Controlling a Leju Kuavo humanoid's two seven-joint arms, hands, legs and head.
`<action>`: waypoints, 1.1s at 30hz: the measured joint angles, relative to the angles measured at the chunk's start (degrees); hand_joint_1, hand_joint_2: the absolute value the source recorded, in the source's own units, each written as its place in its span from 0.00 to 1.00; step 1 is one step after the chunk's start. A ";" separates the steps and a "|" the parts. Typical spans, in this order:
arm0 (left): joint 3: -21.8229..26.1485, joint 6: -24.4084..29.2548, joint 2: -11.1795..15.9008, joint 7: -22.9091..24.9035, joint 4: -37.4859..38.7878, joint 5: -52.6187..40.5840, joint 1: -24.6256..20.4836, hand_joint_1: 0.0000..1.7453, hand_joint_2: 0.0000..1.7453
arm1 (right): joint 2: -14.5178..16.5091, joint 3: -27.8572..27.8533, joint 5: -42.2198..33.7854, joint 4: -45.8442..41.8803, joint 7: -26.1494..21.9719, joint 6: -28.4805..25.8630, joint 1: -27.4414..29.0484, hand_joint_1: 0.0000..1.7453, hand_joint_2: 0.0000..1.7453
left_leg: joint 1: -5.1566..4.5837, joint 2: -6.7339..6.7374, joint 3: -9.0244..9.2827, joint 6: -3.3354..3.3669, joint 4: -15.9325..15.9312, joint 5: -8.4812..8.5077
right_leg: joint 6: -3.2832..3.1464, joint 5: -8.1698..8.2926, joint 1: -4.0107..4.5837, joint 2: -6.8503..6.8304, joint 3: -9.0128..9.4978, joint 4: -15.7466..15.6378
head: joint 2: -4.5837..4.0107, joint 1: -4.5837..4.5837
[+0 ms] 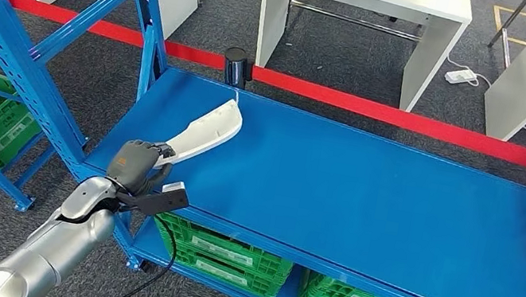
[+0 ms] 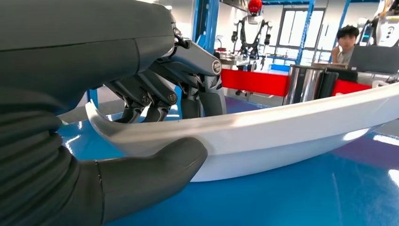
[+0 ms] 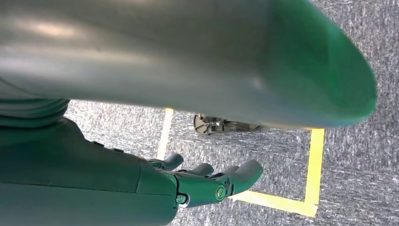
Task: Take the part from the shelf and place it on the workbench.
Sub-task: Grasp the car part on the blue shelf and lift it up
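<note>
While your left hand (image 1: pixel 138 162) grips the near end of the white part (image 1: pixel 208 130), which lies on the blue surface (image 1: pixel 363 206), you look to be at the pick-up. Next, lift it clear. Your right hand (image 3: pixel 207 181) hangs loose, holding nothing.

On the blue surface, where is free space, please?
Nearly all of the blue top is bare: the wide stretch from the white part rightward to the far right posts, and the strip toward the red barrier belt. It is crowded only at the near left corner, where the left robot hand grips the part.
</note>
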 joint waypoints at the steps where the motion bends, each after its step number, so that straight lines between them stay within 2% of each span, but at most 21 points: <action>1: 0.04 0.08 0.01 -0.36 -0.79 0.50 0.38 1.00 1.00 | 0.00 0.00 -0.01 0.01 -0.03 0.00 0.01 0.00 0.00 | 0.00 0.00 0.00 0.00 0.00 0.00 | 0.00 0.00 0.00 0.00 0.00 0.00 | 0.00 0.00; 9: 0.89 -3.73 0.11 -4.09 -16.57 10.23 6.49 1.00 1.00 | 0.00 -0.01 0.02 0.00 -0.09 0.00 0.09 0.00 0.00 | -0.01 0.00 -0.01 0.00 -0.01 -0.02 | -0.03 -0.03 -0.01 0.01 -0.01 -0.03 | 0.00 0.02; 15: 1.35 -13.81 -1.30 -13.47 -32.42 31.14 13.10 1.00 1.00 | 0.00 -0.38 -0.24 -0.01 -0.05 0.00 0.33 0.00 0.00 | -0.01 -0.04 -0.02 -0.01 -0.03 -0.03 | -0.04 -0.04 -0.03 -0.01 -0.02 -0.06 | 0.00 0.01; 19: 1.23 -17.18 -2.73 -15.19 -40.87 38.15 16.47 1.00 1.00 | 0.01 -0.48 -0.42 0.00 0.02 0.00 0.34 0.00 0.00 | -0.02 -0.02 -0.01 -0.03 -0.04 -0.07 | -0.04 -0.04 -0.03 0.01 -0.02 -0.07 | 0.00 0.01; 24: 0.95 -26.73 -3.78 -16.94 -49.67 52.80 20.67 1.00 1.00 | 0.04 -0.93 -0.37 -0.01 0.38 0.00 0.35 0.00 0.00 | -0.01 -0.03 0.00 -0.03 -0.05 -0.07 | -0.05 -0.05 -0.02 0.00 -0.02 -0.08 | 0.00 0.01; 27: 0.39 -29.20 -4.27 -17.11 -53.57 55.52 22.41 1.00 1.00 | 0.09 -1.20 -0.33 0.00 0.77 0.00 0.34 0.00 0.00 | -0.01 -0.02 0.00 -0.03 -0.05 -0.08 | -0.05 -0.05 -0.02 0.00 -0.02 -0.08 | 0.00 0.01; 33: -0.56 -30.12 -4.52 -17.38 -57.79 55.95 24.39 1.00 1.00 | 0.31 -1.40 0.49 0.01 1.14 0.00 0.27 0.00 0.00 | -0.22 -0.02 0.00 0.05 0.02 -0.17 | 0.06 -0.04 -0.27 -0.01 0.02 -0.18 | 0.00 0.01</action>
